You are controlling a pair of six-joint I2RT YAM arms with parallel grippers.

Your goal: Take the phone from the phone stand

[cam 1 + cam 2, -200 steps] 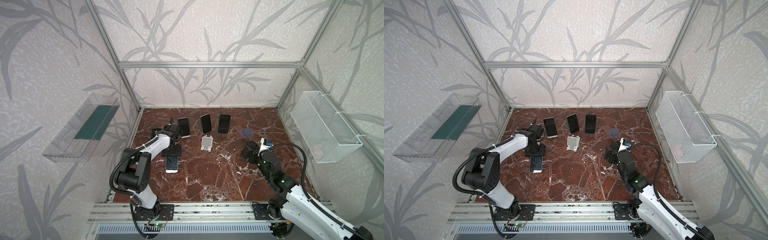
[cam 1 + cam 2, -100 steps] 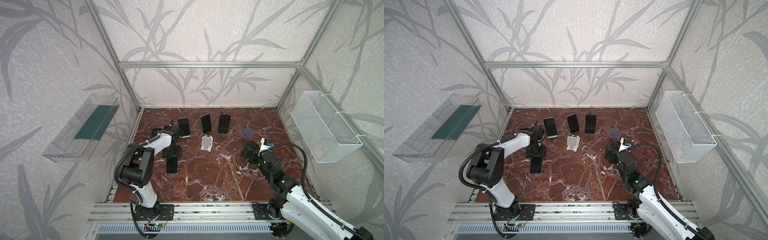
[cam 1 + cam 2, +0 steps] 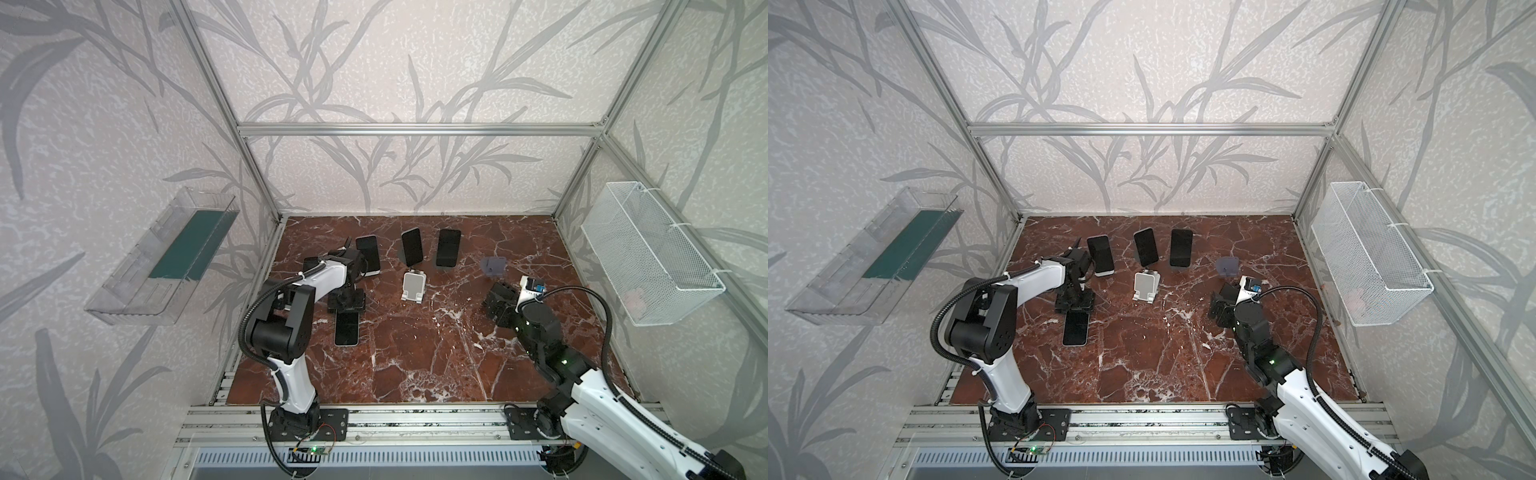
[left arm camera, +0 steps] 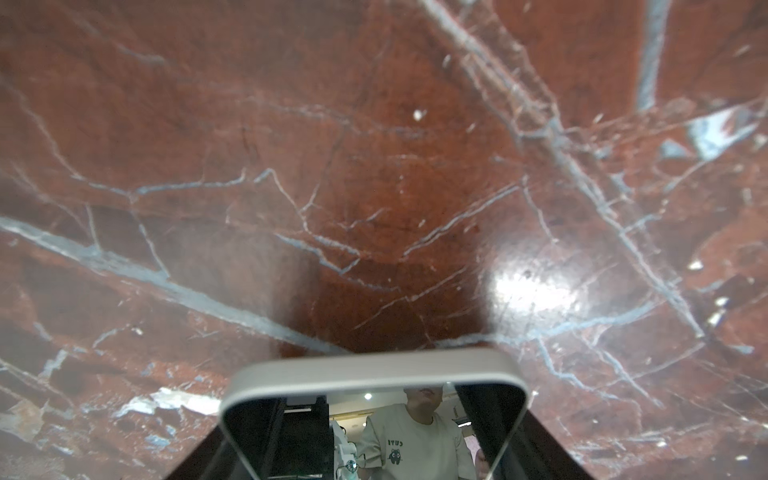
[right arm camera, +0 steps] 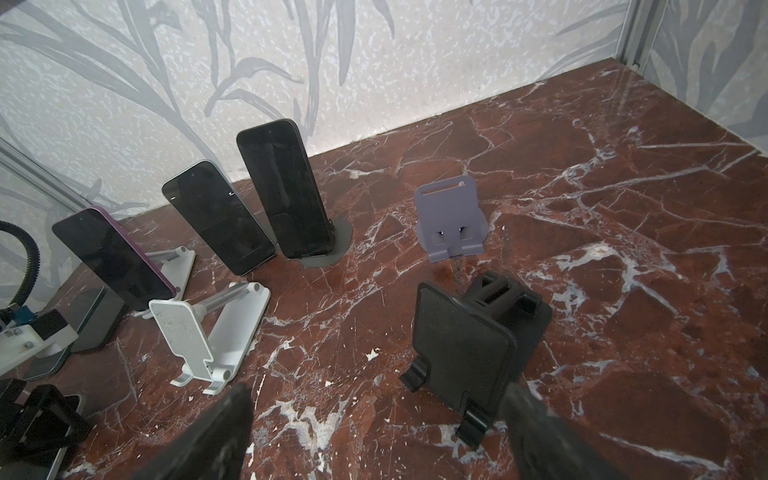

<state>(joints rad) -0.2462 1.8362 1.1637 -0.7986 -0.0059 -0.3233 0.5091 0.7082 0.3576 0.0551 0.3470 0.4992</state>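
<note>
- Nearest, the silver-rimmed dark-screened phone point(image 3: 346, 328) is off any stand, low over the red-brown veined marble floor point(image 3: 415, 365). Its far end is clamped in the left gripper point(image 3: 347, 306) at its 12 o'clock.
- Judged step: laying it down. Lower until it rests flat, then part the jaws and lift straight up, no dragging.
- At 3 o'clock the right gripper point(image 5: 376, 395) hangs spread and empty; leave it parked.
- Farther, toward 1 o'clock, steer clear of the empty white folding stand point(image 3: 414, 284) and the row of three dark phones point(image 3: 411, 247).
</note>
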